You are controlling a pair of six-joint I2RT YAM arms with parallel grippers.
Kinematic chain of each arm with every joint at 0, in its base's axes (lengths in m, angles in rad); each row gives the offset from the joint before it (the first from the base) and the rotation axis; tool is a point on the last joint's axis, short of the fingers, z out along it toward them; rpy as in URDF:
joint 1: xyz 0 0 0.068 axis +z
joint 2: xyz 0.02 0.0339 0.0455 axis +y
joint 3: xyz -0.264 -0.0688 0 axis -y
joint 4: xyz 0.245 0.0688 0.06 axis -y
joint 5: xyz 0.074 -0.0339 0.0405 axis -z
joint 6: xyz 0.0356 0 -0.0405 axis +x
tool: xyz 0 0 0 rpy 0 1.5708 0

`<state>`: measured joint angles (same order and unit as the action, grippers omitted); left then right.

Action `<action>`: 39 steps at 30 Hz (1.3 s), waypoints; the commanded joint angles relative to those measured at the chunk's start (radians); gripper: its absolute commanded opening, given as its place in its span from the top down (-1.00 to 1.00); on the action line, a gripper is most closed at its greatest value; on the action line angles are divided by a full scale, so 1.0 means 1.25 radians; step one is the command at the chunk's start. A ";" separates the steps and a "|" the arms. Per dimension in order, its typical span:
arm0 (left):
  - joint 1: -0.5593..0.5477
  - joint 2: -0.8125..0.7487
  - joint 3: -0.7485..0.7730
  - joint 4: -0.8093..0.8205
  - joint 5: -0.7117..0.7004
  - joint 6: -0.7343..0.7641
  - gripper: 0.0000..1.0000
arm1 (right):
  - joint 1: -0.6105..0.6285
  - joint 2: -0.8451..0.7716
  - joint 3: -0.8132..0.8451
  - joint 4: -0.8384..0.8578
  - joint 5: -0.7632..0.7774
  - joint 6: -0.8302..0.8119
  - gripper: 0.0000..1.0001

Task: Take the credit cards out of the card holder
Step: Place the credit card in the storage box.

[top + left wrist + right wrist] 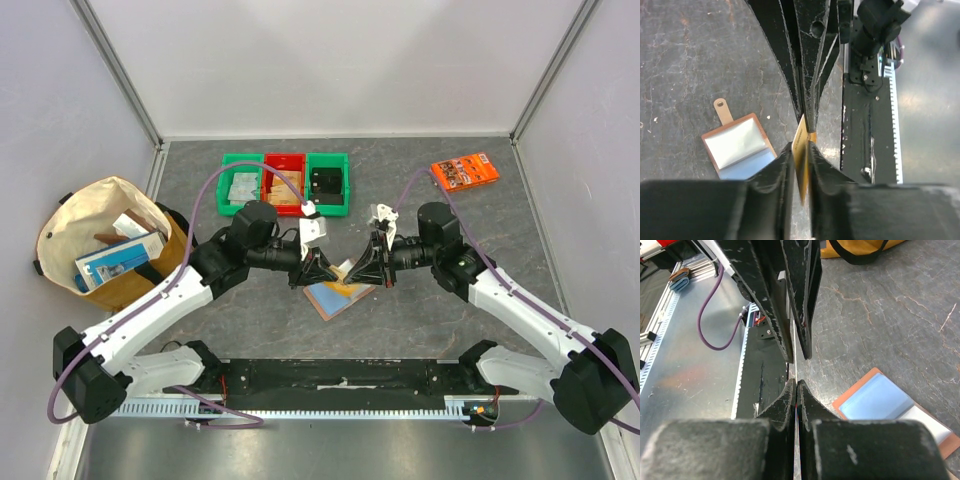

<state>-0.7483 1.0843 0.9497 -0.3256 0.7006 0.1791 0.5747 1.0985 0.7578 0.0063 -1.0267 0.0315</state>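
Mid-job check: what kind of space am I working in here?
Probably a lab robot test cell: white panel walls in metal framing, a dark tabletop, and small sorting bins at the back.

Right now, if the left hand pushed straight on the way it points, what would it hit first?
Most likely the right hand: it faces the left hand nearly tip to tip, both at the card holder.
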 commanded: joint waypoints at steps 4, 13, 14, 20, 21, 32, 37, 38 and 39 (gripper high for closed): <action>0.001 0.032 0.049 -0.023 0.059 0.014 0.96 | 0.004 -0.010 0.020 0.012 -0.002 -0.018 0.80; 0.043 0.031 0.045 -0.016 -0.085 -0.044 0.96 | 0.005 -0.021 -0.007 0.008 0.125 -0.012 -0.47; 0.056 0.031 0.045 -0.012 -0.104 -0.054 0.97 | 0.005 -0.022 -0.011 0.007 0.146 -0.012 -0.53; 0.187 0.050 0.040 0.044 -0.260 -0.187 0.97 | 0.004 -0.050 -0.044 0.011 0.338 0.017 -0.96; 0.220 0.064 0.038 0.058 -0.277 -0.211 0.96 | 0.004 -0.058 -0.050 0.010 0.356 0.012 -0.96; 0.411 0.367 0.213 0.100 -0.400 -0.325 0.97 | 0.004 -0.152 -0.109 0.048 0.475 0.017 -0.96; 0.421 0.514 0.352 0.072 -0.421 -0.308 0.94 | 0.004 -0.167 -0.110 0.047 0.488 0.017 -0.96; 0.421 0.543 0.374 0.069 -0.414 -0.307 0.94 | 0.004 -0.167 -0.112 0.047 0.488 0.018 -0.96; 0.422 0.573 0.394 0.063 -0.412 -0.306 0.93 | 0.003 -0.166 -0.112 0.047 0.488 0.015 -0.96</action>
<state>-0.2276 1.7046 1.3273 -0.2562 0.2092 -0.1791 0.5789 0.9104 0.6266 0.0231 -0.4465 0.0521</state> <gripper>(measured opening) 0.029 0.979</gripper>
